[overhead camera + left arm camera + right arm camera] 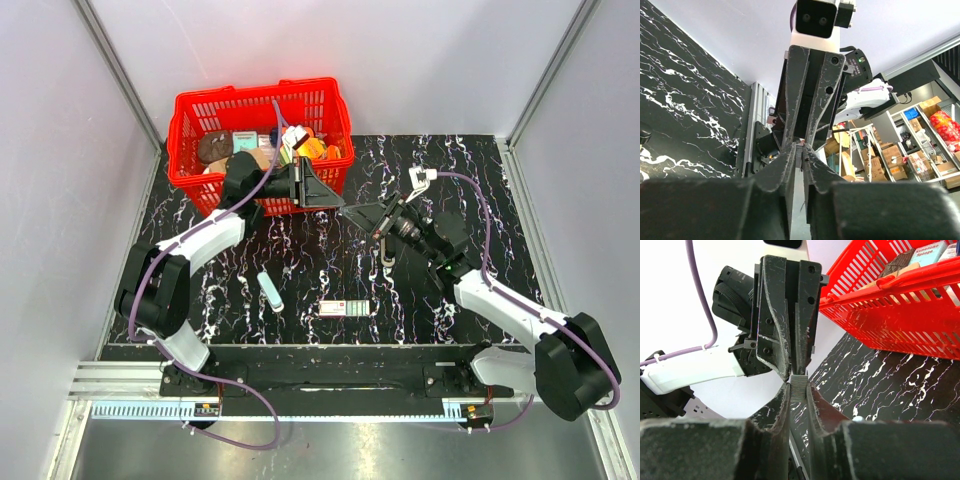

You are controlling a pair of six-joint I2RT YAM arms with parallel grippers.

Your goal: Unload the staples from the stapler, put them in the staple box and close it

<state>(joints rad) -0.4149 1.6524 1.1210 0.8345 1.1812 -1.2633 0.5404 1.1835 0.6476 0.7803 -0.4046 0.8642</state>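
Note:
The stapler (387,252) is slim and dark with silvery parts. It lies on the black marbled table just below my right gripper and shows only its dark end at the left edge of the left wrist view. My left gripper (338,204) and right gripper (352,211) meet tip to tip above the table in front of the basket. In the right wrist view my right gripper (799,388) is shut on a short grey ridged staple strip (799,383), and the left gripper (795,371) pinches its far end. In the left wrist view my left gripper (801,152) is shut on a thin piece.
A red basket (255,92) full of assorted items stands at the back left, just behind the left gripper. A pale blue-white bar (270,290) and a small red-and-white box (343,308) lie on the table near the front.

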